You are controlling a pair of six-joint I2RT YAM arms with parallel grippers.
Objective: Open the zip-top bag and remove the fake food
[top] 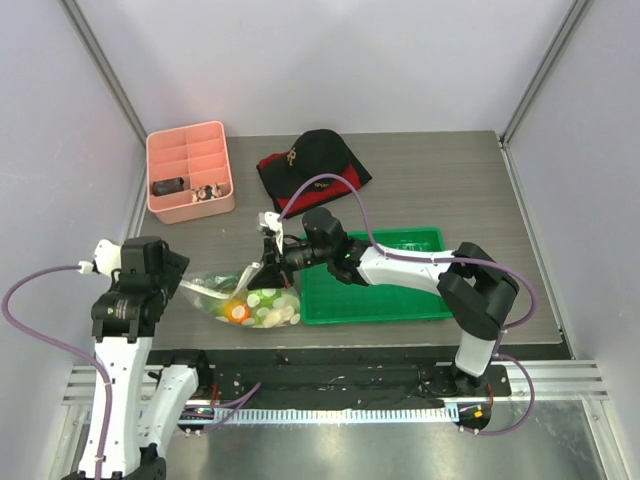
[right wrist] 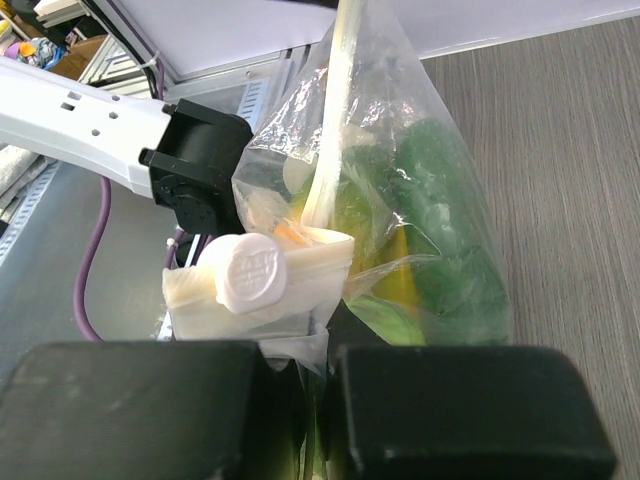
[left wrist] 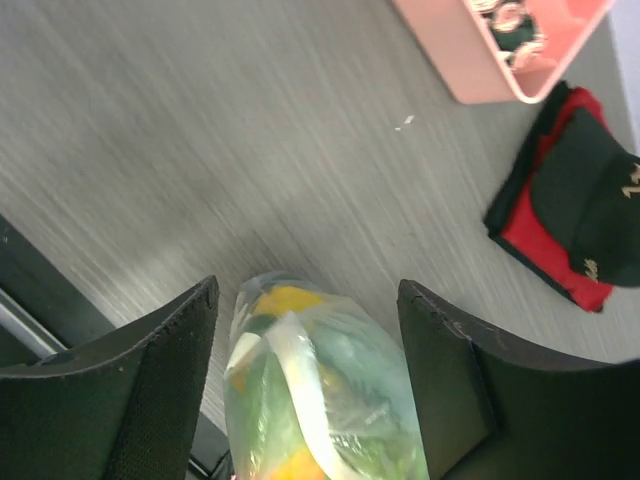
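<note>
The zip-top bag [left wrist: 320, 390] is sitting lower centre between the wide-apart jaws of the left gripper [left wrist: 308, 298], ungripped. The right gripper [right wrist: 318, 365] is pinching the bag's zip edge, jaws closed. Embossing on the white slider [right wrist: 247, 270] is staying unreadable.

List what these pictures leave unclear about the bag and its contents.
- Zip seal of the bag: right wrist view, crumpled folds hide whether it is open.
- The toy food: left wrist view, blurred behind plastic; single pieces cannot be told apart.
- Pinch spot of the right gripper: right wrist view, hidden behind the closed jaws.
</note>
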